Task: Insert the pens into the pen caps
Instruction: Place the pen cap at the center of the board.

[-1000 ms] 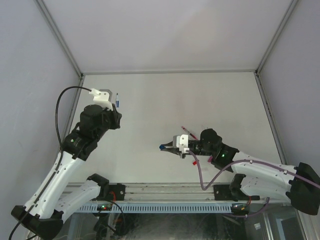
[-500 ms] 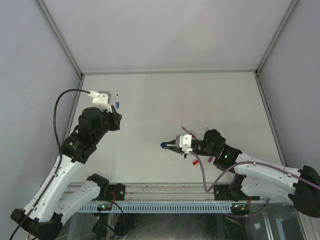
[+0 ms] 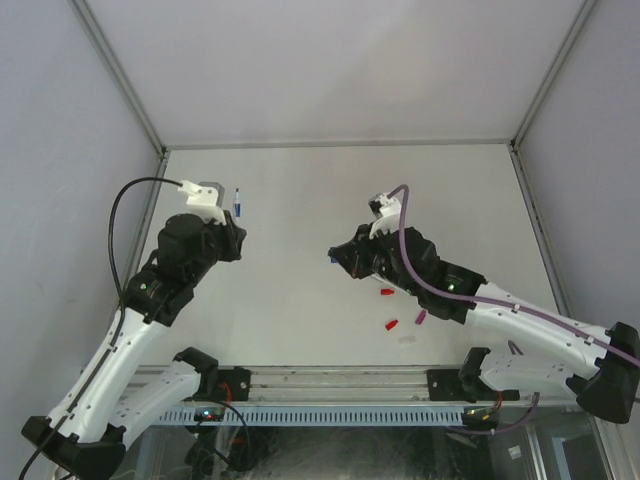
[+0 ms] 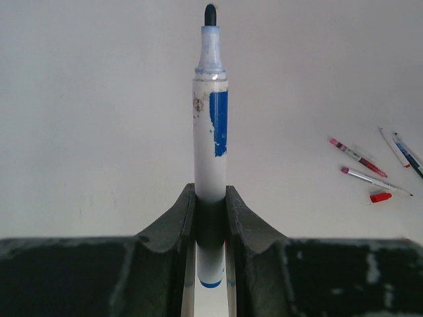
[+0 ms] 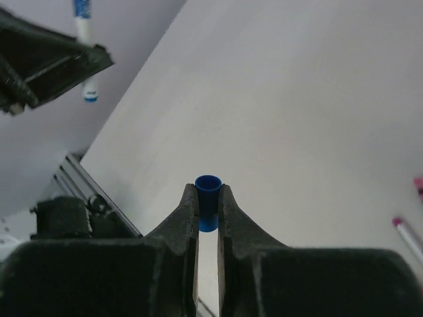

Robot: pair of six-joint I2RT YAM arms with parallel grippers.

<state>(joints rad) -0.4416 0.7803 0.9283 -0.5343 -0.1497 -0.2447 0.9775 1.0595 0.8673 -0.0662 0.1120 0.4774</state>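
Right now the blue pen (image 4: pixel 211 132) is standing upright in the middle of the left wrist view. Its uncapped dark tip is pointing at the top of the frame. The left tool (image 4: pixel 211 198) is pinching it low on the barrel, its fingers closed narrowly around it. In the top view this pen is showing in the upper left of the frame.

The blue cap (image 5: pixel 207 186) is sitting in the centre of the right wrist view with its open mouth facing away from the camera. The right tool (image 5: pixel 207 195) is clamping it tightly. Pen and cap are hanging well apart.

Two red caps (image 3: pixel 386 292) and a magenta cap (image 3: pixel 421 317) are lying on the table (image 3: pixel 300 190), lower right of centre in the top view, just beside the right arm (image 3: pixel 500 310). Several loose pens (image 4: pixel 357 156) are lying at the right edge of the left wrist view.
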